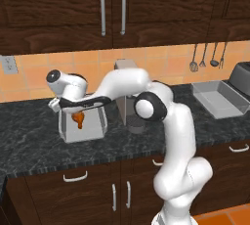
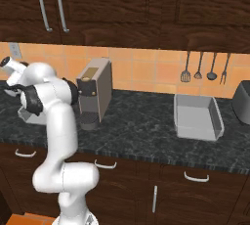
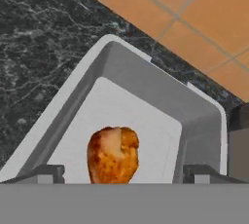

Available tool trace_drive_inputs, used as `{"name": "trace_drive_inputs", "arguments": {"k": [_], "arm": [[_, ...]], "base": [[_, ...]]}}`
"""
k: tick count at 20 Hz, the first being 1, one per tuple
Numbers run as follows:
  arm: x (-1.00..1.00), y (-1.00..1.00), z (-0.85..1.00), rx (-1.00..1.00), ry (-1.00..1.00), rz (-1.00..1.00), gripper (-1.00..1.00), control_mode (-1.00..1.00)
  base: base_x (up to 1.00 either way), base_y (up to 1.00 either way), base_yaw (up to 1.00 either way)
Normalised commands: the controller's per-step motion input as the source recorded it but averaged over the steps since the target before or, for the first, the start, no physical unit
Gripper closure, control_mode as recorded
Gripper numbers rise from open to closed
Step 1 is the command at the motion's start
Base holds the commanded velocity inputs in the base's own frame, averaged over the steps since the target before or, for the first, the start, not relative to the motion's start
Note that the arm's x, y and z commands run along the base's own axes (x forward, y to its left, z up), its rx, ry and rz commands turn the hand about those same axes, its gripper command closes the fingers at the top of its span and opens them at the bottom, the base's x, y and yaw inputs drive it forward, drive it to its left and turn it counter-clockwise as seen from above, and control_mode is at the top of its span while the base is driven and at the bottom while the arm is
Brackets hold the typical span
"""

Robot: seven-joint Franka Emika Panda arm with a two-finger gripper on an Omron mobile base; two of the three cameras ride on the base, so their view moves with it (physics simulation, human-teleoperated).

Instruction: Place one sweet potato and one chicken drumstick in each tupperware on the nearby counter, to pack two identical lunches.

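The end effector [image 3: 119, 172] is open above the left tupperware [image 1: 82, 123] on the counter [image 1: 39, 141]. A drumstick [image 3: 113, 155] is below its tips, on the tray floor. The second tupperware [image 2: 197, 117] stands well apart, right.

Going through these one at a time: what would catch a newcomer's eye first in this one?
The white arm bent far over to the left, its gripper open above a tupperware on the counter, with a browned chicken drumstick below the fingertips on the tray's floor. Next, the second tupperware far to the right, with nothing visible in it, and the coffee machine standing between the two.
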Motion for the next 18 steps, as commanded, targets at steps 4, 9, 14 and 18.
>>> {"name": "trace_drive_inputs", "arguments": {"k": [4,9,14,18], "arm": [[-0.98,-0.26,0.51,0.01,-0.03,0.0,-1.0,-1.0],[-1.0,-0.2,-0.46,0.01,-0.23,0.0,-1.0,-1.0],[-1.0,-0.67,0.12,0.02,-0.08,0.0,-1.0,-1.0],[-1.0,-0.65,0.9,0.14,0.01,-0.03,-1.0,-1.0]], "base": [[0.0,0.0,0.0],[0.0,0.0,0.0],[0.0,0.0,0.0],[0.0,0.0,0.0]]}}
